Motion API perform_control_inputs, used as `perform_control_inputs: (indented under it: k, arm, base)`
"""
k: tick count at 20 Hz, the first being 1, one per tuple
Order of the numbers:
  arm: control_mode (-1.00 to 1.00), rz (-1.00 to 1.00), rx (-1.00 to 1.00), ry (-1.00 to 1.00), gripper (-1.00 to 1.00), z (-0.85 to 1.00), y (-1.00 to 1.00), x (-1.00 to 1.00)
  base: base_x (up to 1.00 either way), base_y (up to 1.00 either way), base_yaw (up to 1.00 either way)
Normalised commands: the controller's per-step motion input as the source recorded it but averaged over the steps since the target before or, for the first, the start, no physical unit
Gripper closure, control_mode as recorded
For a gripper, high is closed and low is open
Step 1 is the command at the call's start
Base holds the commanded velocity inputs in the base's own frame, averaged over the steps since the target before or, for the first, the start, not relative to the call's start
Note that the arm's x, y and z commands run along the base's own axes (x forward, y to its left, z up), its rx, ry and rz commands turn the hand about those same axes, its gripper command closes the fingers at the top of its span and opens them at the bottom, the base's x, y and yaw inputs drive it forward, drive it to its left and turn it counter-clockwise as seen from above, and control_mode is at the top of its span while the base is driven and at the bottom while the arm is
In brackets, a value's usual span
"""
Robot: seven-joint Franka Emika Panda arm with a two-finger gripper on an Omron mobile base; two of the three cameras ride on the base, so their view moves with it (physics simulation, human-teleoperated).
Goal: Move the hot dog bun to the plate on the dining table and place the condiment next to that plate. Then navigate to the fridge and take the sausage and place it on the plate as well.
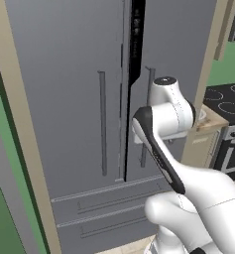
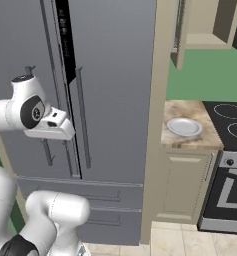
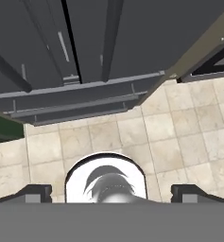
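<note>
Pincer (image 3: 111, 193) stands wide open with nothing in it, its two dark tips far apart at the bottom of the hand view and aimed down at the tiled floor (image 3: 179, 137) in front of the fridge (image 1: 64, 99). By my reading the fridge leg of the task is in hand: the base is parked before the doors, and the right-hand door (image 2: 115, 90) is shut, a black slit showing between the two doors. The sausage is presumably behind them; I cannot see it. The next move, I judge, calls for lifting the hand toward the long handle (image 2: 82, 120), and swinging that door wide enough to reach a shelf.

Left base view gives the slit head-on and the left door's handle (image 1: 102, 124). Right base view adds what lies past the fridge: a small counter (image 2: 187, 142) with a white plate (image 2: 184, 126) near its front edge, and the stove (image 2: 230, 120) just beside it. Hand view also shows the drawer fronts (image 3: 85, 94) at the fridge's foot.
</note>
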Motion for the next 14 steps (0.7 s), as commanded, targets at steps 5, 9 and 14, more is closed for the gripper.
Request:
perform_control_inputs:
  k: [5,9,14]
  arm:
    - [-1.00,0.03,0.07,-0.13,-1.00,0.00,-0.23,0.28]
    - [-1.00,0.16,0.13,-0.39,-1.00,0.00,-0.46,0.67]
    - [-1.00,0.12,0.08,-0.24,-1.00,0.00,-0.10,0.89]
  base:
    - [0.00,0.00,0.00]
    - [0.00,0.00,0.00]
    - [0.00,0.00,0.00]
